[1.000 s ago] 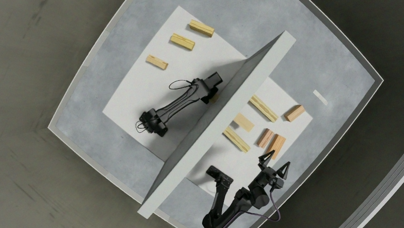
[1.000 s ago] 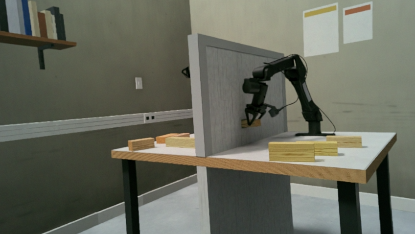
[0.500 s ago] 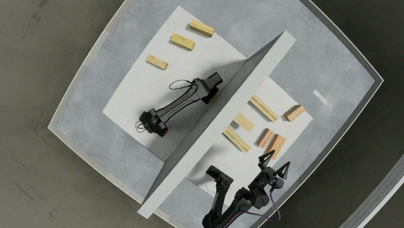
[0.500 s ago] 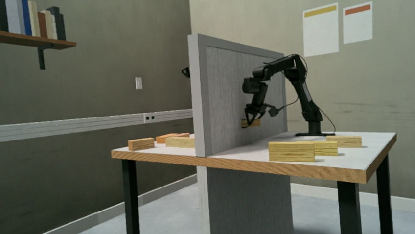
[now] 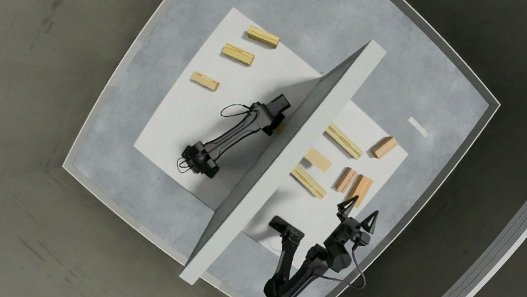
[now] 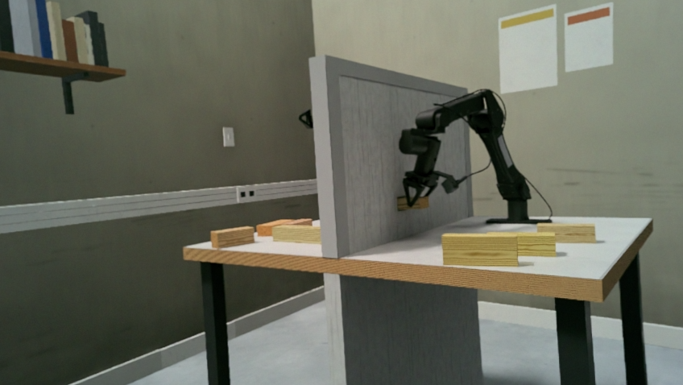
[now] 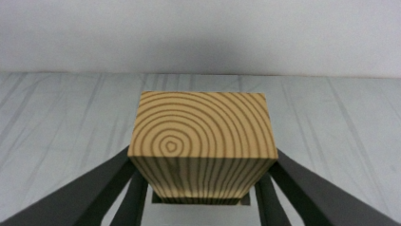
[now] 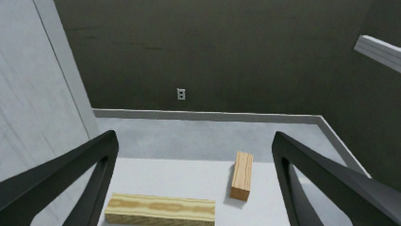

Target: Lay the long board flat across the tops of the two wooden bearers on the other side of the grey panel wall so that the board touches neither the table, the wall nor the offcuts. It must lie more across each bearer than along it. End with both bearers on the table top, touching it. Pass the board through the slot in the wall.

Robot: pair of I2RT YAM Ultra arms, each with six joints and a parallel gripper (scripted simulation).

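My left gripper (image 5: 274, 124) (image 6: 415, 193) (image 7: 201, 140) is shut on the long board (image 5: 317, 159) (image 6: 415, 204) (image 7: 204, 142), close against the grey panel wall (image 5: 295, 147) (image 6: 368, 157) (image 7: 71, 119) (image 8: 28, 95). The board passes through the wall's slot, and its pale far end sticks out between the two long yellow bearers (image 5: 343, 140) (image 5: 307, 181). One bearer (image 8: 160, 209) shows in the right wrist view. My right gripper (image 5: 364, 206) (image 8: 195, 139) is open and empty, raised near the offcuts.
Three reddish offcuts (image 5: 383, 146) (image 5: 346, 179) (image 5: 360, 189) lie beyond the bearers; one offcut (image 8: 241, 175) shows in the right wrist view. Three yellow blocks (image 5: 262, 36) (image 5: 238, 54) (image 5: 204, 81) lie on the left arm's side of the white table top (image 5: 177, 110) (image 6: 598, 258).
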